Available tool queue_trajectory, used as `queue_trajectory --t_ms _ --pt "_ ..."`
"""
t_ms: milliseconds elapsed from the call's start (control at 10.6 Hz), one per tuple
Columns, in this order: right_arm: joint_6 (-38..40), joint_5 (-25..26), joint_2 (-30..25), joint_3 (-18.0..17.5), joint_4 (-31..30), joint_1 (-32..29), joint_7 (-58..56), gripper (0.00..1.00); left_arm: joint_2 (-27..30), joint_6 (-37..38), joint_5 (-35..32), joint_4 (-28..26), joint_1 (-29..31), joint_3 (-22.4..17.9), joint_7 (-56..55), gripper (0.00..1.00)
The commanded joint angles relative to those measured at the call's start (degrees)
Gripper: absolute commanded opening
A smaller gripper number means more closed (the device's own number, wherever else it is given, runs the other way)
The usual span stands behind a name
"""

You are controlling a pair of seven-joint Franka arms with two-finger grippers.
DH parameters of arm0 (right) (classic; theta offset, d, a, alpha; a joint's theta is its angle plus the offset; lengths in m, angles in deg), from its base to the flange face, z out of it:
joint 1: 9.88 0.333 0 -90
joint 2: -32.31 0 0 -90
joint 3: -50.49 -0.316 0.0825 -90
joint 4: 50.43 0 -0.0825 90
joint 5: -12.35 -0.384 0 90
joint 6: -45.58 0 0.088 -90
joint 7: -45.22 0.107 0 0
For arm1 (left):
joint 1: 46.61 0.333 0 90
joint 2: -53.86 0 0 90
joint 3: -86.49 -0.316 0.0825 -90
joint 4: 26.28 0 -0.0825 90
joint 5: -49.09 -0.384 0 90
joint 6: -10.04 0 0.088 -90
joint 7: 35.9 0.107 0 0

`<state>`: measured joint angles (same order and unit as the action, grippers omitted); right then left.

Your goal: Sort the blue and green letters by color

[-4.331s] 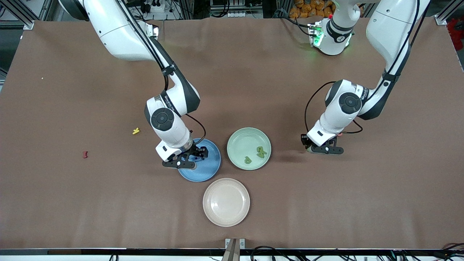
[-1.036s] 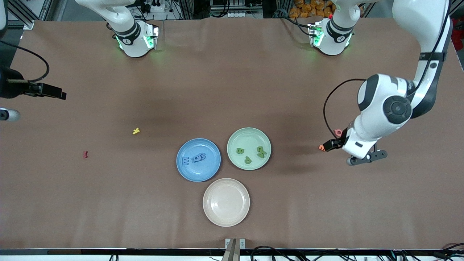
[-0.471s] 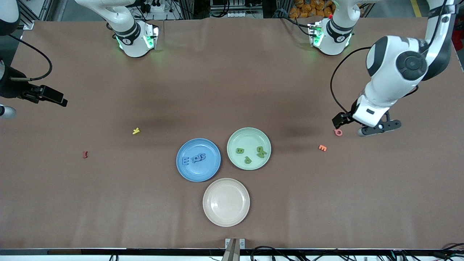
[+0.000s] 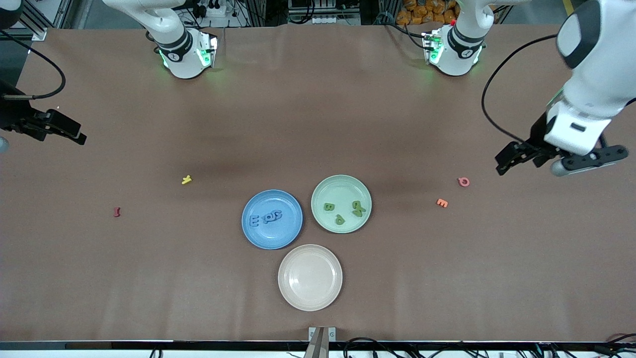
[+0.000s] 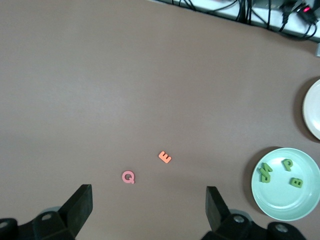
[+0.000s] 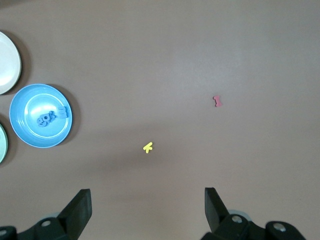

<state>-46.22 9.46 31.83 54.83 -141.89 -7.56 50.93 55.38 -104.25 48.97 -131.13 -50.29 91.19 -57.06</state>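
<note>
Blue letters (image 4: pixel 265 218) three, green letters (image 4: pixel 342 210) four

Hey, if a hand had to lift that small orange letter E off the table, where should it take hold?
Probably from straight above: the small chunky orange letter E lies flat on the brown table. Pinch across its spine and outer bars; the small pink letter Q beside it lies apart.

Brown table (image 4: pixel 318 124): three plates (image 4: pixel 310 277), four loose letters (image 4: pixel 186 180).
</note>
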Motion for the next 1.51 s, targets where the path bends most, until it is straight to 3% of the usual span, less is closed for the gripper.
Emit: queue_trajectory --t_ms 0,188,377,471,753,1036,1412 --pt "-0.1 2.4 -0.5 0.1 2.0 0.4 1.1 1.00 0.9 14.6 0.6 10.2 -1.0 -2.4 6.6 1.00" --pt "-0.2 6.9 0.4 0.0 4.6 1.3 1.2 1.00 0.7 19.3 1.2 14.0 -0.9 -2.4 6.7 1.00" --pt "4.9 7.0 6.4 -0.1 13.4 1.9 3.5 1.00 0.6 21.3 1.4 15.5 -1.0 -2.1 6.7 1.00" --pt "5.1 7.0 6.8 0.1 14.2 2.2 4.1 1.00 0.5 24.8 1.2 17.7 -1.0 -2.1 7.9 1.00" --pt "4.8 7.0 6.6 0.1 13.3 2.2 4.1 1.00 0.5 26.5 0.5 18.5 -0.9 -2.4 14.6 1.00" --pt "3.0 7.0 6.5 0.0 9.9 2.4 4.2 1.00 0.5 26.5 0.3 18.5 -0.9 -2.4 14.5 1.00" --pt "3.4 6.9 6.5 0.6 10.2 2.3 4.2 1.00 0.5 26.5 0.4 18.5 -0.9 -2.2 14.0 1.00"
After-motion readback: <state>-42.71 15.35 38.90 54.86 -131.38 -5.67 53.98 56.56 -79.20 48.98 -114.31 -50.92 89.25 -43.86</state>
